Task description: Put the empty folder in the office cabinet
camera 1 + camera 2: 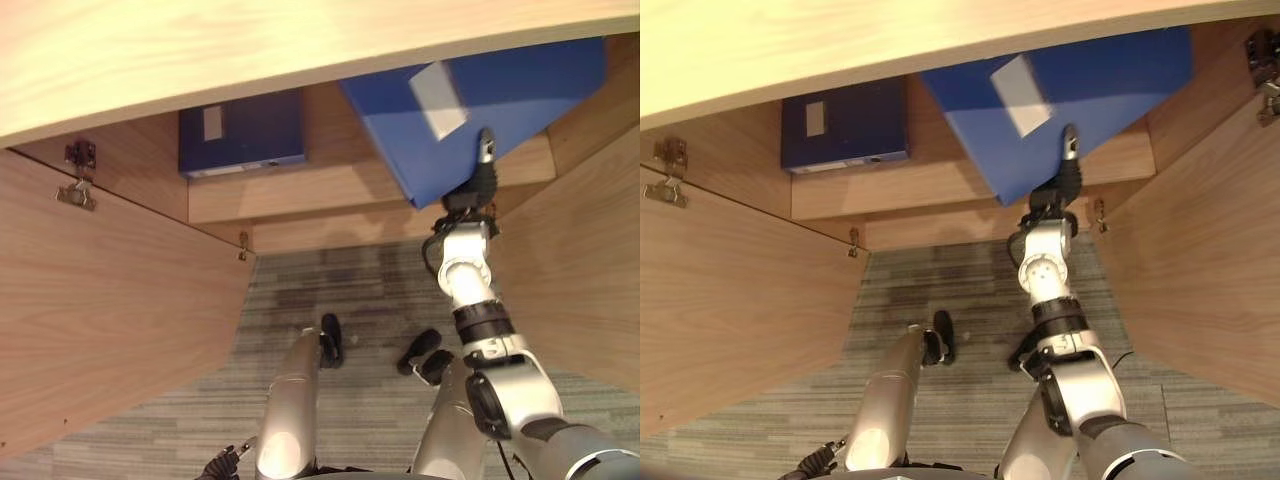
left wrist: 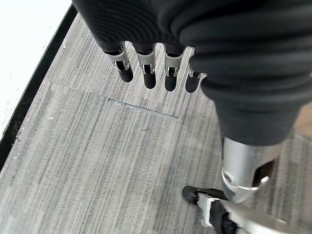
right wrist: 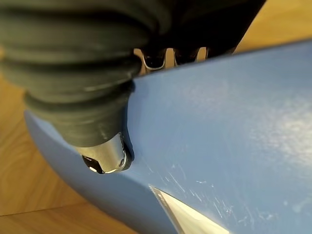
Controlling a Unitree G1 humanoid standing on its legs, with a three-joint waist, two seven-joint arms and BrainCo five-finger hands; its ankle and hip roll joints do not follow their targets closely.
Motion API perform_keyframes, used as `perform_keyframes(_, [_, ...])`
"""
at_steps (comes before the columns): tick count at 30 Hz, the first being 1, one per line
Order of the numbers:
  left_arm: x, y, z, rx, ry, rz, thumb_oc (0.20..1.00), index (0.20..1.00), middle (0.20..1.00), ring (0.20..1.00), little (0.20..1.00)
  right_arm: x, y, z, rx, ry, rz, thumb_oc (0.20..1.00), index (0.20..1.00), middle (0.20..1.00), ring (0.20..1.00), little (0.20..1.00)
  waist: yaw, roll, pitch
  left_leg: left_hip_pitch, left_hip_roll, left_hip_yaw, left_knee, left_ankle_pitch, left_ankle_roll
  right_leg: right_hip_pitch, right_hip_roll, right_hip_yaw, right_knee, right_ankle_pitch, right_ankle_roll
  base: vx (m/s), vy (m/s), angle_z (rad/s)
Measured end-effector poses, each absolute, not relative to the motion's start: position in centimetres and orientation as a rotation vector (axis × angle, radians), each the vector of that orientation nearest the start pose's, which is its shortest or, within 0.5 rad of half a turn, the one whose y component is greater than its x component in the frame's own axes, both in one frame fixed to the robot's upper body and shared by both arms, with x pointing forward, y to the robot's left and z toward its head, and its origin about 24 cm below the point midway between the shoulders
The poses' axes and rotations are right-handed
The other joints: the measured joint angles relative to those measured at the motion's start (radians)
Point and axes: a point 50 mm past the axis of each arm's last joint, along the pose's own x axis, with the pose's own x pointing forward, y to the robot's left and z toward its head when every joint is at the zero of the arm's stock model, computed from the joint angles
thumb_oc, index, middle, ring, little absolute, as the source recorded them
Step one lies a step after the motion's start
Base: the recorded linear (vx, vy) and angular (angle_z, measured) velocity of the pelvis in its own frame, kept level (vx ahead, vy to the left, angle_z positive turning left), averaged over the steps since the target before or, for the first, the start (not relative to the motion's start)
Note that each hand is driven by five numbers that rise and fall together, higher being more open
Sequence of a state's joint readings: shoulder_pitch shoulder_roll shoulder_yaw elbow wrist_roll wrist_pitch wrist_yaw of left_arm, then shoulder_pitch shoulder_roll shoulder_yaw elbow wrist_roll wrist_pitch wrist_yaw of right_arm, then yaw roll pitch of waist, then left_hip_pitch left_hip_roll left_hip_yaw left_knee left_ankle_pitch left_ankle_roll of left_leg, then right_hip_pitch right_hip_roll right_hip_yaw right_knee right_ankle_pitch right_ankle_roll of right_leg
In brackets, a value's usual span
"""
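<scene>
A large blue folder (image 1: 500, 100) with a white label hangs tilted in the cabinet's opening, above the right part of the wooden shelf (image 1: 330, 190). My right hand (image 1: 483, 170) is shut on its lower edge: the thumb (image 3: 105, 156) presses on the blue face (image 3: 219, 122), while the fingers curl behind the edge. My left hand (image 1: 330, 340) hangs low over the carpet, well short of the cabinet, its fingers (image 2: 148, 73) straight and holding nothing.
A darker blue folder (image 1: 242, 133) lies flat at the shelf's left end. Both wooden doors are swung open, one on the left (image 1: 110, 300) and one on the right (image 1: 590, 270). A light wooden top (image 1: 250, 50) overhangs the cabinet. Grey striped carpet (image 2: 97, 161) covers the floor.
</scene>
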State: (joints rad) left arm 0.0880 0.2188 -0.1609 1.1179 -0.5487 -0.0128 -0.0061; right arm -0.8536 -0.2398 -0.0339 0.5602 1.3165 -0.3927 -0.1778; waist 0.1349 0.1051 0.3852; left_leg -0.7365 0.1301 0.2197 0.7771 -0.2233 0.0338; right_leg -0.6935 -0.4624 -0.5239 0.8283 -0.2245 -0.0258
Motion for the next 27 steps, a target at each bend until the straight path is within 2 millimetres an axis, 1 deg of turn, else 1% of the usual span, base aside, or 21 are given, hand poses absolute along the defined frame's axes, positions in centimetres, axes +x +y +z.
perform_keyframes(1, [7.7, 22.1, -16.3, -0.208, 1.154, 0.311, 1.0, 1.0, 1.0, 1.0, 1.0, 38.6, -20.0, 20.5, 1.159, -0.477, -0.177, 0.2, 0.2, 0.2, 0.2, 0.2, 0.007, 0.001, 0.0, -0.013, 0.0, -0.008, 0.022, -0.009, -0.001, -0.008, -0.005, 0.001, 0.021, -0.008, -0.006, -0.03, -0.064, 0.16])
perform_keyframes(2, [8.1, 22.4, -16.1, -0.199, 1.141, 0.307, 1.0, 1.0, 1.0, 1.0, 1.0, 39.1, -20.8, 21.7, 1.15, -0.491, -0.22, 0.2, 0.2, 0.2, 0.2, 0.2, 0.014, 0.001, 0.0, -0.036, 0.0, -0.017, 0.057, -0.021, -0.002, -0.022, -0.015, 0.002, 0.052, -0.026, -0.013, -0.02, -0.051, 0.13])
perform_keyframes(3, [8.1, 22.5, -16.0, -0.195, 1.135, 0.308, 1.0, 1.0, 1.0, 1.0, 1.0, 39.2, -21.3, 22.5, 1.147, -0.504, -0.233, 0.2, 0.2, 0.2, 0.2, 0.2, 0.02, 0.001, -0.002, -0.048, 0.0, -0.024, 0.066, -0.022, -0.001, -0.03, -0.017, 0.001, 0.063, -0.029, -0.01, -0.02, -0.052, 0.16])
perform_keyframes(5, [8.4, 23.1, -15.7, -0.17, 1.118, 0.314, 1.0, 1.0, 1.0, 1.0, 1.0, 39.8, -21.8, 24.4, 1.137, -0.515, -0.271, 0.2, 0.2, 0.2, 0.2, 0.2, 0.018, 0.001, -0.003, -0.079, -0.001, -0.037, 0.091, -0.023, 0.0, -0.046, -0.03, -0.011, 0.09, -0.041, -0.016, 0.0, -0.05, 0.19])
perform_keyframes(7, [8.7, 23.7, -15.5, -0.158, 1.102, 0.315, 1.0, 1.0, 1.0, 1.0, 1.0, 40.2, -22.1, 25.5, 1.123, -0.512, -0.291, 0.2, 0.2, 0.2, 0.2, 0.2, 0.037, 0.001, -0.003, -0.09, -0.001, -0.045, 0.101, -0.025, -0.002, -0.052, -0.034, -0.014, 0.105, -0.051, -0.018, -0.01, -0.05, 0.13])
perform_keyframes(8, [8.7, 24.0, -15.4, -0.149, 1.097, 0.317, 1.0, 1.0, 1.0, 1.0, 1.0, 40.5, -22.3, 26.3, 1.098, -0.503, -0.303, 0.2, 0.2, 0.2, 0.2, 0.2, 0.046, 0.002, -0.007, -0.1, -0.001, -0.053, 0.105, -0.024, -0.003, -0.057, -0.035, -0.017, 0.111, -0.055, -0.019, 0.01, -0.046, 0.07])
perform_keyframes(9, [8.6, 24.1, -15.4, -0.147, 1.1, 0.318, 1.0, 1.0, 1.0, 1.0, 1.0, 40.6, -22.2, 26.6, 1.087, -0.497, -0.305, 0.2, 0.2, 0.2, 0.2, 0.2, 0.054, 0.003, -0.014, -0.108, -0.003, -0.057, 0.106, -0.024, -0.004, -0.06, -0.035, -0.022, 0.113, -0.056, -0.017, 0.01, -0.046, 0.11])
perform_keyframes(11, [8.3, 24.6, -15.2, -0.139, 1.1, 0.324, 1.0, 1.0, 1.0, 1.0, 1.0, 40.9, -22.8, 27.1, 1.043, -0.475, -0.334, 0.2, 0.2, 0.2, 0.2, 0.2, 0.067, 0.003, -0.034, -0.128, -0.004, -0.069, 0.117, -0.023, -0.006, -0.066, -0.042, -0.037, 0.125, -0.065, -0.016, 0.02, -0.033, 0.19])
perform_keyframes(12, [8.1, 24.7, -15.2, -0.136, 1.103, 0.328, 1.0, 1.0, 1.0, 1.0, 1.0, 40.9, -22.8, 27.3, 1.041, -0.473, -0.332, 0.2, 0.2, 0.2, 0.2, 0.2, 0.075, 0.002, -0.036, -0.13, -0.006, -0.072, 0.12, -0.023, -0.005, -0.066, -0.044, -0.038, 0.131, -0.073, -0.023, 0.03, -0.051, 0.2])
perform_keyframes(14, [7.6, 24.8, -15.3, -0.137, 1.113, 0.337, 1.0, 1.0, 1.0, 1.0, 1.0, 41.3, -23.5, 26.9, 1.059, -0.429, -0.392, 0.2, 0.2, 0.2, 0.2, 0.2, 0.095, 0.002, -0.06, -0.153, -0.022, -0.087, 0.126, -0.024, -0.006, -0.075, -0.063, -0.05, 0.152, -0.084, -0.012, 0.03, -0.043, 0.25])
perform_keyframes(15, [7.6, 24.8, -15.2, -0.138, 1.111, 0.34, 1.0, 1.0, 1.0, 1.0, 1.0, 41.3, -23.8, 26.8, 1.061, -0.419, -0.41, 0.2, 0.2, 0.2, 0.2, 0.2, 0.096, 0.001, -0.064, -0.158, -0.025, -0.092, 0.128, -0.024, -0.006, -0.075, -0.069, -0.055, 0.16, -0.089, -0.011, 0.02, -0.032, 0.3])
perform_keyframes(16, [7.4, 24.8, -15.2, -0.143, 1.111, 0.346, 1.0, 1.0, 1.0, 1.0, 1.0, 41.3, -24.0, 26.6, 1.066, -0.41, -0.423, 0.2, 0.2, 0.2, 0.2, 0.2, 0.096, 0.001, -0.068, -0.166, -0.026, -0.1, 0.137, -0.024, -0.006, -0.075, -0.073, -0.064, 0.166, -0.095, -0.016, 0.03, -0.04, 0.21])
perform_keyframes(17, [7.3, 24.8, -15.3, -0.146, 1.118, 0.348, 1.0, 1.0, 1.0, 1.0, 1.0, 41.3, -24.2, 26.5, 1.065, -0.403, -0.433, 0.2, 0.2, 0.2, 0.2, 0.2, 0.11, 0.001, -0.07, -0.173, -0.027, -0.107, 0.144, -0.024, -0.005, -0.076, -0.074, -0.069, 0.175, -0.105, -0.017, 0.03, -0.04, 0.2])
perform_keyframes(19, [7.4, 24.6, -15.2, -0.144, 1.112, 0.34, 1.0, 1.0, 1.0, 1.0, 1.0, 41.0, -25.3, 26.3, 1.082, -0.398, -0.473, 0.2, 0.2, 0.2, 0.2, 0.2, 0.125, 0.001, -0.073, -0.182, -0.039, -0.118, 0.154, -0.029, -0.012, -0.076, -0.09, -0.077, 0.194, -0.116, -0.015, 0.03, -0.046, 0.2])
perform_keyframes(20, [7.3, 24.5, -15.2, -0.144, 1.111, 0.339, 1.0, 1.0, 1.0, 1.0, 1.0, 41.0, -25.5, 26.2, 1.083, -0.395, -0.485, 0.2, 0.2, 0.2, 0.2, 0.2, 0.138, 0.002, -0.075, -0.188, -0.04, -0.124, 0.156, -0.031, -0.014, -0.076, -0.095, -0.082, 0.205, -0.124, -0.007, 0.03, -0.047, 0.2])
perform_keyframes(21, [7.4, 24.5, -15.1, -0.145, 1.099, 0.341, 1.0, 1.0, 1.0, 1.0, 1.0, 40.9, -25.9, 26.4, 1.088, -0.399, -0.505, 0.2, 0.2, 0.2, 0.2, 0.2, 0.146, 0.001, -0.075, -0.194, -0.042, -0.127, 0.164, -0.03, -0.014, -0.076, -0.103, -0.089, 0.216, -0.132, -0.005, 0.04, -0.044, 0.21])
perform_keyframes(22, [7.3, 24.6, -15.1, -0.142, 1.099, 0.35, 1.0, 1.0, 1.0, 1.0, 1.0, 40.9, -26.0, 26.5, 1.085, -0.4, -0.506, 0.2, 0.2, 0.2, 0.2, 0.2, 0.156, 0.004, -0.077, -0.203, -0.045, -0.14, 0.173, -0.032, -0.016, -0.075, -0.103, -0.097, 0.224, -0.142, -0.019, 0.05, -0.057, 0.2])
perform_keyframes(24, [7.1, 24.8, -15.1, -0.137, 1.106, 0.357, 1.0, 1.0, 1.0, 1.0, 1.0, 40.8, -26.2, 26.5, 1.086, -0.402, -0.51, 0.2, 0.2, 0.2, 0.2, 0.2, 0.178, 0.006, -0.082, -0.21, -0.051, -0.151, 0.173, -0.033, -0.02, -0.071, -0.11, -0.107, 0.233, -0.151, -0.01, 0.05, -0.052, 0.19])
perform_keyframes(26, [6.7, 25.1, -15.1, -0.127, 1.114, 0.367, 1.0, 1.0, 1.0, 1.0, 1.0, 40.8, -26.4, 26.4, 1.088, -0.398, -0.524, 0.2, 0.2, 0.2, 0.2, 0.2, 0.178, 0.009, -0.103, -0.228, -0.065, -0.168, 0.172, -0.031, -0.023, -0.068, -0.123, -0.131, 0.24, -0.161, -0.011, 0.03, -0.036, 0.35])
perform_keyframes(27, [6.5, 25.5, -15.0, -0.117, 1.119, 0.375, 1.0, 1.0, 1.0, 1.0, 1.0, 40.7, -26.5, 26.5, 1.096, -0.403, -0.525, 0.2, 0.2, 0.2, 0.2, 0.2, 0.178, 0.009, -0.103, -0.228, -0.074, -0.178, 0.174, -0.027, -0.026, -0.058, -0.132, -0.144, 0.248, -0.168, -0.012, 0.02, -0.028, 0.33])
